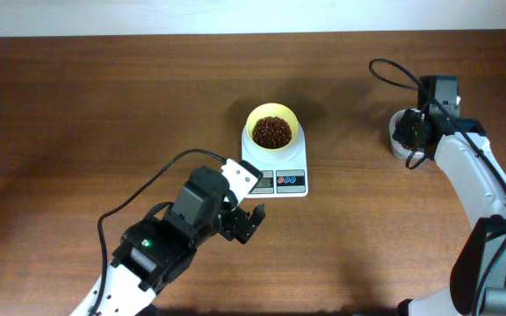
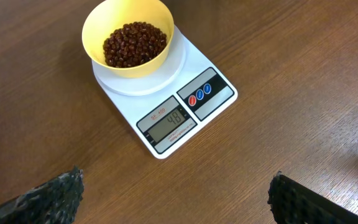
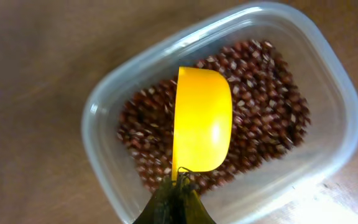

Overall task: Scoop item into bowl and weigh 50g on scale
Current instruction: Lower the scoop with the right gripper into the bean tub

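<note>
Overhead: the left gripper (image 1: 244, 224) hangs just short of the scale (image 1: 275, 171), which carries the bowl (image 1: 271, 130). Left wrist: its fingers (image 2: 48, 196) are spread wide and empty. The display (image 2: 166, 121), ahead between them, reads 48 — beans (image 2: 134, 42) fill the bowl. Right wrist: the right gripper (image 3: 178, 186) pinches the scoop (image 3: 202, 118) just beyond its tips, over the container (image 3: 334, 93) — likely for a small top-up.

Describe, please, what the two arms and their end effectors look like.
Both arms have white links with black joints. The left arm shows a green light and a looping black cable; the right arm has one too. The left end effector has black, textured fingers.
</note>
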